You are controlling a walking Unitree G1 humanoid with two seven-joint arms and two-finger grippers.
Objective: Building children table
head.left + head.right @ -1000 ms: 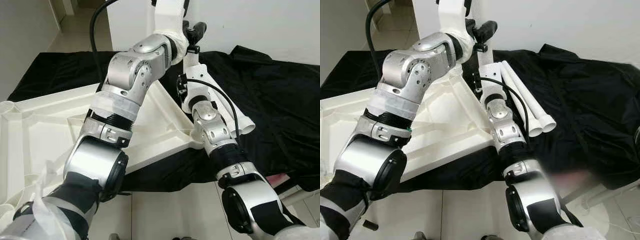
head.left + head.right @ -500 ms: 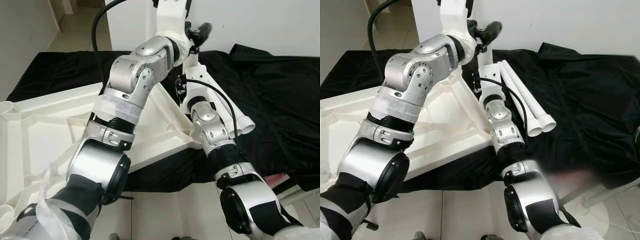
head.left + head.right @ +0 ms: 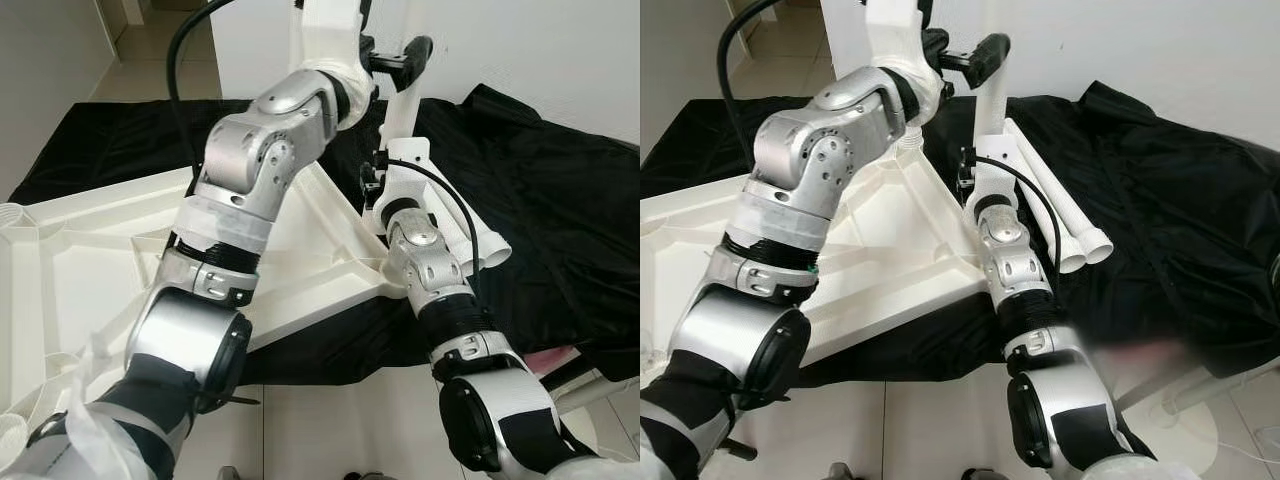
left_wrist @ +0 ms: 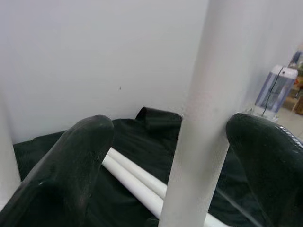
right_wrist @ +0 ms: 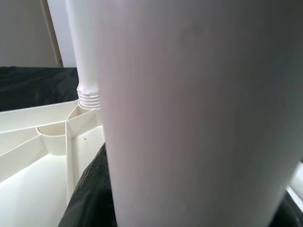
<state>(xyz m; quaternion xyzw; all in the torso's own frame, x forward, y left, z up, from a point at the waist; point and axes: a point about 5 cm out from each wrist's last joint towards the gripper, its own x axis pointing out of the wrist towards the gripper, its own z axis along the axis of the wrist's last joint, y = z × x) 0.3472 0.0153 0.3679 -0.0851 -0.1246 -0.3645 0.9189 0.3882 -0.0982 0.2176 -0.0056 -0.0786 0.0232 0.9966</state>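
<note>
**Leg held upright between two arms at the tabletop's far corner**

The white tabletop lies upside down on a black cloth, ribs up. Past its far right corner a white table leg stands with its long axis vertical. The left gripper, raised high, has its two black fingers spread to either side of the leg's upper part; one seems to graze it, but they are not clamped. The right gripper sits lower on the same leg, too close to its own camera for me to say how its fingers stand. Behind it another leg is already seated by its threaded end in a corner socket. Two spare legs lie side by side on the cloth to the right. I'd judge the left arm best placed to steer the top.
</note>
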